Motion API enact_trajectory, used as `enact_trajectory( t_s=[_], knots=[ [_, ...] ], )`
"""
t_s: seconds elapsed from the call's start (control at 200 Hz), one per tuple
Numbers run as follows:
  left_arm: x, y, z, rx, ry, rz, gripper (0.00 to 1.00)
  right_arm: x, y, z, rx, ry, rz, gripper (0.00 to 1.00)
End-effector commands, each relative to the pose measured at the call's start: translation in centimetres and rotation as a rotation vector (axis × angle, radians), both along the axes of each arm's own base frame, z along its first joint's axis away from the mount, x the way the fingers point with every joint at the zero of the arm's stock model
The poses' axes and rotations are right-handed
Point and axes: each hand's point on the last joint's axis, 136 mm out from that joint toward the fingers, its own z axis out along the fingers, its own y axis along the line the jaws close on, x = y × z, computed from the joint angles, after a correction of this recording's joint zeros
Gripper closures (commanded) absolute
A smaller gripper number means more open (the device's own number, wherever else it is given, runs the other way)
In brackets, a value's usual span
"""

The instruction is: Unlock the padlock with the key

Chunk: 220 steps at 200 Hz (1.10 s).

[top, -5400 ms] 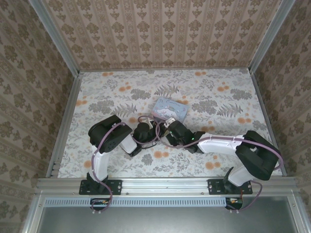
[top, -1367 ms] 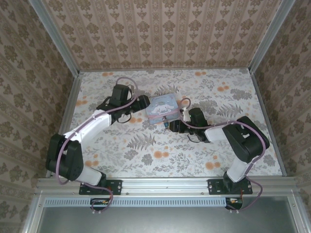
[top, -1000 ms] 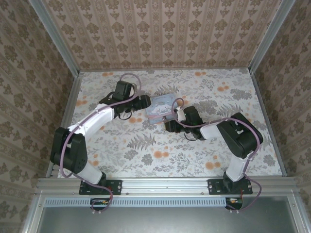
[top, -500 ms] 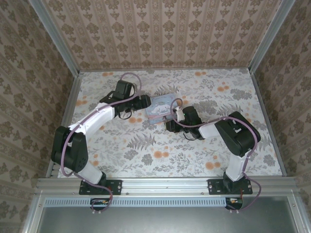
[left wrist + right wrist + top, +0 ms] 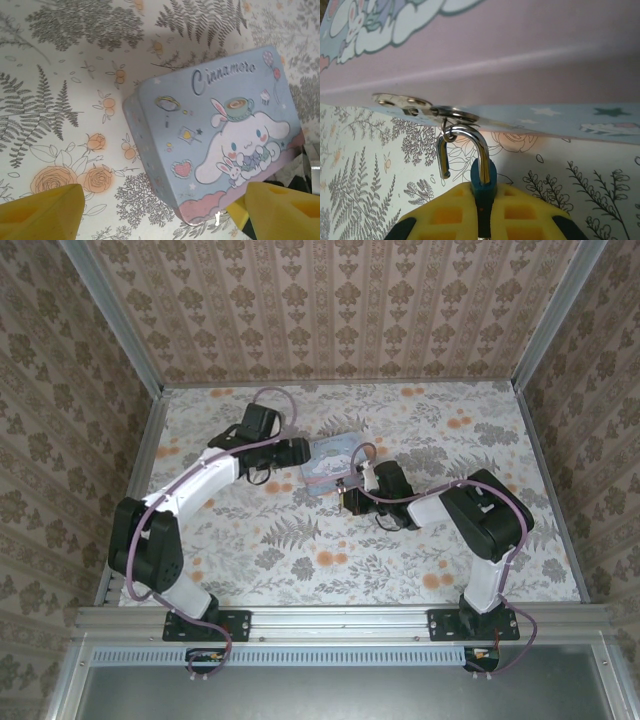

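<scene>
- The tiny padlock [image 5: 483,181], with a teal body and a thin silvery shackle [image 5: 479,145], hangs at the front edge of the tin, near the middle of the bench. The shackle is hooked through a small ring on the tin's silvery metal hasp [image 5: 415,106].
- One leg of the shackle runs into the body. The other ends free in the air just beside it, so the lock looks already sprung open, though only one close view supports that judgement.
- The right pincer [image 5: 482,215] pinches the padlock's body between its yellow pads.
- The keyhole end is buried between those pads, so I cannot tell whether a key sits in it.
- The pastel blue rectangular tin box [image 5: 215,135], printed with a long-eared cartoon figure, lies on the flowered bench [image 5: 60,65].
- The left pincer [image 5: 160,215] is spread wide at the tin's other side and grips nothing. One of its yellow fingers [image 5: 40,212] is well apart from the tin and the other is just beside a corner.
- If the shackle is indeed free, only unhooking it from the ring is left; otherwise the key work remains.
</scene>
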Motion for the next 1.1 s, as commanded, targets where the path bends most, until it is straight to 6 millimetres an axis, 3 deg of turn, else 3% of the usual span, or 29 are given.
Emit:
enact_trajectory(
  t_s=[0.0,0.22,0.48,1.095],
  knots=[
    [-0.5,-0.7,-0.5,0.188,-0.031,-0.087,0.15,-0.3,-1.2,-0.7,-0.016,0.04,-0.082,1.0],
    [-0.3,-2.3,-1.9,0.397,-0.062,-0.14,0.15,-0.4,-2.1,-1.2,0.007,0.091,-0.174,1.0],
    [-0.1,-2.9,-4.2,0.494,-0.04,-0.147,0.15,-0.6,-3.4,-1.7,0.032,0.139,-0.287,1.0],
    [-3.8,-4.2,-9.7,0.578,0.04,-0.23,0.19,0.6,-4.7,-1.2,0.093,0.142,-0.447,1.0]
  ],
)
